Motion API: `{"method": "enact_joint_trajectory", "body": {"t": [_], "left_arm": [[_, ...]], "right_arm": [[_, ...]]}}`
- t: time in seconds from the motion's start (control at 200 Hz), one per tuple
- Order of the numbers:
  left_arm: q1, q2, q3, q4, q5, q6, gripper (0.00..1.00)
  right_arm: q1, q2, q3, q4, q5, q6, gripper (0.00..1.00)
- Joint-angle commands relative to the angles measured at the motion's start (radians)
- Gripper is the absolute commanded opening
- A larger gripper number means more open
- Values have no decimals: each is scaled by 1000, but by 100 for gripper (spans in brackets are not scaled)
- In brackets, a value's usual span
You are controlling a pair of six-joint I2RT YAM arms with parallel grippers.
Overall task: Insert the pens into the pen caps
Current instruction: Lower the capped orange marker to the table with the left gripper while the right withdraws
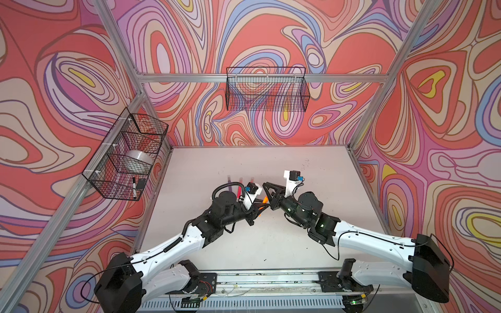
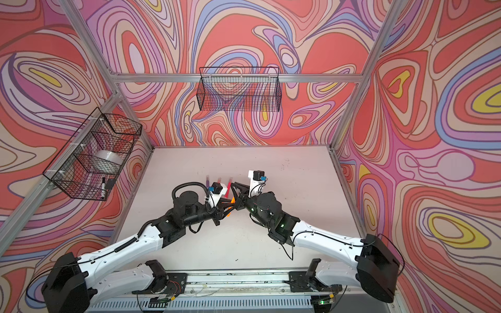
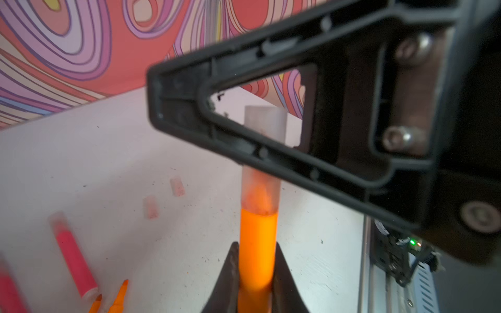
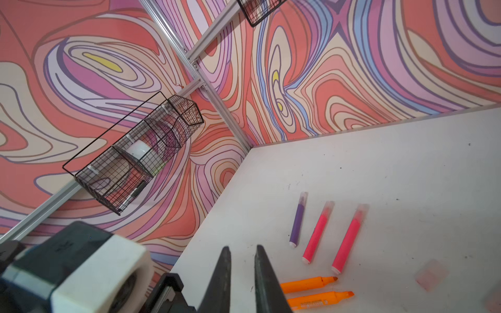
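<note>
Misalignment looked the main danger: the left gripper point(image 3: 256, 260) was clamped on the orange pen point(image 3: 257, 238), held aloft with its tip inside the pen cap point(image 3: 260, 189), which the closed right gripper point(image 4: 243, 248) pinched, so a skewed push could jam the cap or leave it half-seated.

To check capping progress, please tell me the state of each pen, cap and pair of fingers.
held orange pen: tip capped
held cap: on that tip
purple pen: capped, lying
two pink pens: capped, lying
two other orange pens: uncapped, lying
two loose caps: empty
left fingers: shut on held orange pen
right fingers: shut on held cap
</note>
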Motion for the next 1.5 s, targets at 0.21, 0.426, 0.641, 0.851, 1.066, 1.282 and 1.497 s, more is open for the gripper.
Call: {"method": "enact_joint_trajectory", "body": {"t": [0.21, 0.426, 0.641, 0.851, 1.066, 1.282, 1.497], "left_arm": [[183, -24, 170, 143, -35, -122, 0], [83, -70, 86, 187, -419, 72, 0], [53, -56, 1, 290, -490, 87, 0], [54, -4, -8, 181, -506, 62, 0], [141, 118, -35, 130, -555, -29, 0], [356, 321, 143, -191, -620, -232, 0], [464, 498, 228, -260, -552, -326, 0]], "right_arm": [[120, 55, -89, -58, -145, 2, 0], [129, 120, 2, -250, -34, 205, 0], [135, 152, 47, -292, 27, 257, 0], [132, 40, 82, -397, 190, 186, 47], [94, -106, 64, -517, 316, 160, 72], [65, -172, 20, -614, 377, 201, 76], [8, -164, 5, -654, 371, 248, 76]]}}
